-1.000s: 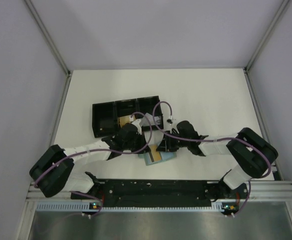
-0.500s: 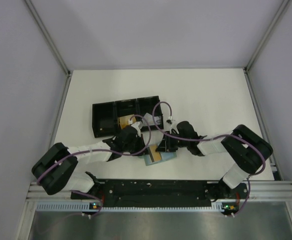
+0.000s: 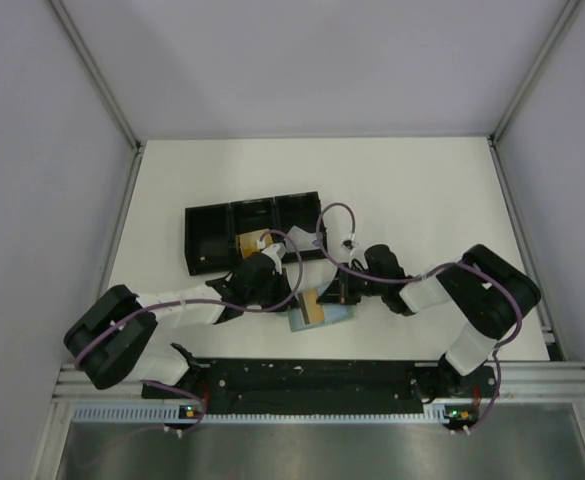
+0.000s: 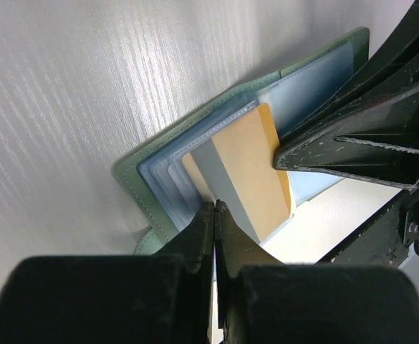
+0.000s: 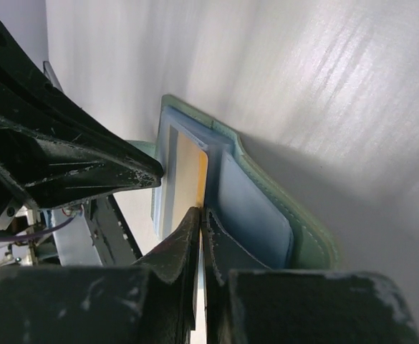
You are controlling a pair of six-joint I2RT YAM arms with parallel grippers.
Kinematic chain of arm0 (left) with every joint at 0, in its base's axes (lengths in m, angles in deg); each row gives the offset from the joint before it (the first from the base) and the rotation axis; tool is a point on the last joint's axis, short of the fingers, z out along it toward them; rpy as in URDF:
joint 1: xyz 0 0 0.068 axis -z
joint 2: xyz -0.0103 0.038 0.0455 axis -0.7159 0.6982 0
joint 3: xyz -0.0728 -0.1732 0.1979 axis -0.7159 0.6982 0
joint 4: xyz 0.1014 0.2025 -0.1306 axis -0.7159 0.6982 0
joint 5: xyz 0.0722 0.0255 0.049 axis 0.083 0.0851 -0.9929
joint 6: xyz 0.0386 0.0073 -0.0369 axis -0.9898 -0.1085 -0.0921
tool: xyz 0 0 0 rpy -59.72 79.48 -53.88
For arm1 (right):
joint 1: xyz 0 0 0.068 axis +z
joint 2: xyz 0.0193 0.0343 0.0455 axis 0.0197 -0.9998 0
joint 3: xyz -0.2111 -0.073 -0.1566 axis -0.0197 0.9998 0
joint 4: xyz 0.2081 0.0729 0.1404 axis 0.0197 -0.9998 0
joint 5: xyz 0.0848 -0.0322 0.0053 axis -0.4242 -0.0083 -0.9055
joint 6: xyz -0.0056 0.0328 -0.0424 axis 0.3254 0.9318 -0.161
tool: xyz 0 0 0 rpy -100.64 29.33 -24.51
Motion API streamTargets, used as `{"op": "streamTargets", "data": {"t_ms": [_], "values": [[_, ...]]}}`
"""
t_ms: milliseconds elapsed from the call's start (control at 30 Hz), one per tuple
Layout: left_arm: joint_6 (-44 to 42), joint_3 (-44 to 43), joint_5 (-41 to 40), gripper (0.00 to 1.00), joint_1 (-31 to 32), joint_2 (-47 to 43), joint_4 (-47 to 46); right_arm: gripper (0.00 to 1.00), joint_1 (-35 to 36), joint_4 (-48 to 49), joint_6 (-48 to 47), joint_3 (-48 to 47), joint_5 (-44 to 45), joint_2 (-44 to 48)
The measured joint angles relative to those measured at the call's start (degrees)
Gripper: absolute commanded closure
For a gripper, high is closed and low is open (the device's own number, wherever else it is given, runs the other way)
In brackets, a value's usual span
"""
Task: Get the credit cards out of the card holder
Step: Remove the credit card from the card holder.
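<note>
Black tray (image 3: 208, 240) on white table (image 3: 422, 190)

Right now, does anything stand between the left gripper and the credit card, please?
Nothing visible does: the left gripper meets the credit card at its near edge in the card holder; the right gripper touches its far side.

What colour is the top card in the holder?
The card is orange-gold; clearest in the left wrist view.

Access to the card holder (image 3: 340, 314) is being blocked at 9 o'clock by the left pincer (image 3: 294, 302) and at 2 o'clock by the right pincer (image 3: 325, 298). The 11 o'clock side is being closed off by the black tray (image 3: 212, 245). Bare bench (image 3: 397, 338) is being left open at 4 o'clock.
</note>
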Motion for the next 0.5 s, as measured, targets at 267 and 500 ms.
{"op": "streamTargets", "data": {"t_ms": [267,500], "values": [[0.0,0.0,-0.5,1.00,0.0,0.0,0.1,1.00,-4.2,2.1,0.4,2.1,-3.7,0.0],[0.0,0.0,-0.5,1.00,0.0,0.0,0.1,0.73,-4.3,2.5,0.6,2.0,-5.1,-0.2]]}}
